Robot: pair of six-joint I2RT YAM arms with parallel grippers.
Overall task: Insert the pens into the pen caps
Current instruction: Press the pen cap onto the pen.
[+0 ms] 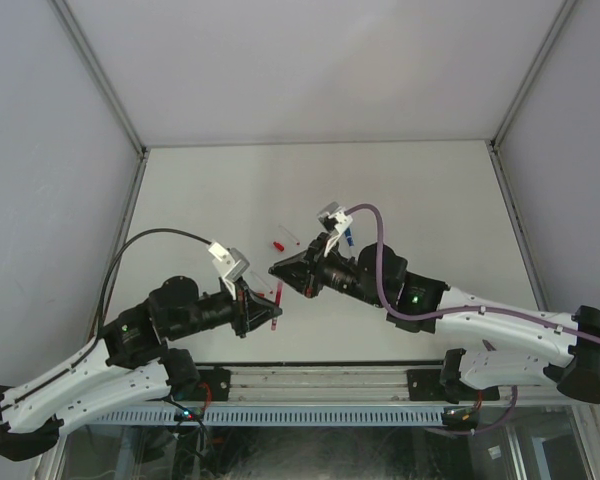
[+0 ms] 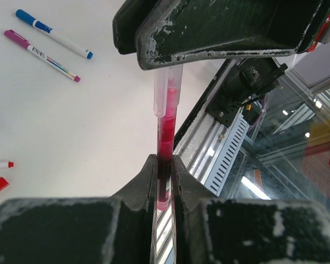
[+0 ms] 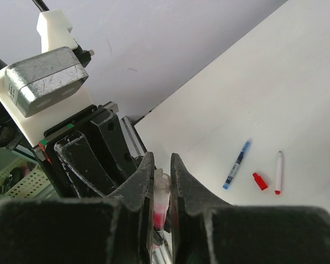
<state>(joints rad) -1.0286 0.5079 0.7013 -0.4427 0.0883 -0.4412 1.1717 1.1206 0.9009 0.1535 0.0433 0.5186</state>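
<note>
My left gripper (image 2: pixel 165 162) is shut on a red pen (image 2: pixel 165 137) that stands up from between its jaws. The pen's upper end sits inside a translucent pen cap (image 2: pixel 167 93). My right gripper (image 3: pixel 162 165) is shut on that cap (image 3: pixel 161 190), above the left gripper (image 3: pixel 93 159). In the top view the two grippers (image 1: pixel 269 306) (image 1: pixel 278 268) meet tip to tip near the table's front edge. Loose on the table lie a blue pen (image 2: pixel 54 34), a magenta pen (image 2: pixel 42 55), a red-tipped pen (image 3: pixel 278 172) and a red cap (image 3: pixel 259 181).
The metal rail (image 1: pixel 320 380) along the table's near edge runs just below the joined grippers. White walls (image 1: pixel 310 70) close in the table at the back and sides. The loose pens lie behind the grippers, around mid-table (image 1: pixel 348 238).
</note>
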